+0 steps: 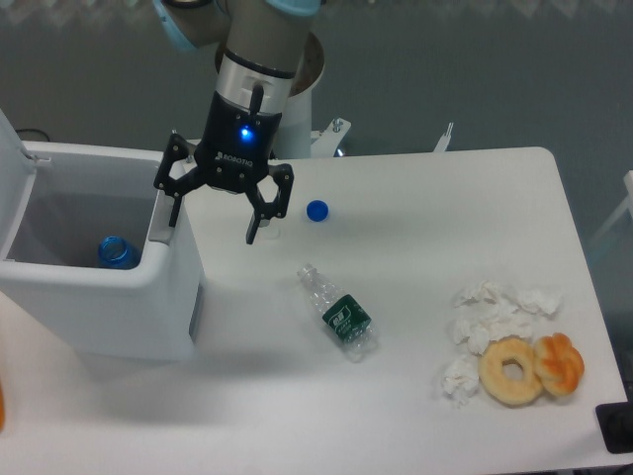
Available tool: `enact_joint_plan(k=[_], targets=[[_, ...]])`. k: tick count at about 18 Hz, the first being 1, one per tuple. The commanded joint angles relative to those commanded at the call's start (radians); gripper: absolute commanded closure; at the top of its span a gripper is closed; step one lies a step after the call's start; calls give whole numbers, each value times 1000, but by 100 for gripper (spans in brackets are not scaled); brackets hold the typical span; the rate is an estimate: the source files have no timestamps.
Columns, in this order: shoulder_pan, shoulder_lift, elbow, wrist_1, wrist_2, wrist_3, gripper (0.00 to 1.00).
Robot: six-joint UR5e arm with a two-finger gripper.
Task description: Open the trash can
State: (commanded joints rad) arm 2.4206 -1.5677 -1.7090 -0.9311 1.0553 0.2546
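Observation:
The trash can is a large white box at the left of the table. It stands open: its lid is tipped up at the far left and the inside shows, with a blue object at the bottom. My gripper hangs over the can's right rim with its black fingers spread apart. One finger is at the rim and the other is over the table. It holds nothing.
A blue bottle cap lies just right of the gripper. A clear plastic bottle with a green label lies mid-table. Crumpled white tissues, a doughnut and an orange pastry sit at the front right.

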Motion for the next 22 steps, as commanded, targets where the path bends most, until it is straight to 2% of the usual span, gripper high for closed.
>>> enact_joint_plan(k=[3,7,17,22], targets=[[21,-8,28,6,8,27,0],[52,-20,28,5,21,184,0],[49,-60,32,5,274,601,0],[48,-68,26,5,334,672,0]])
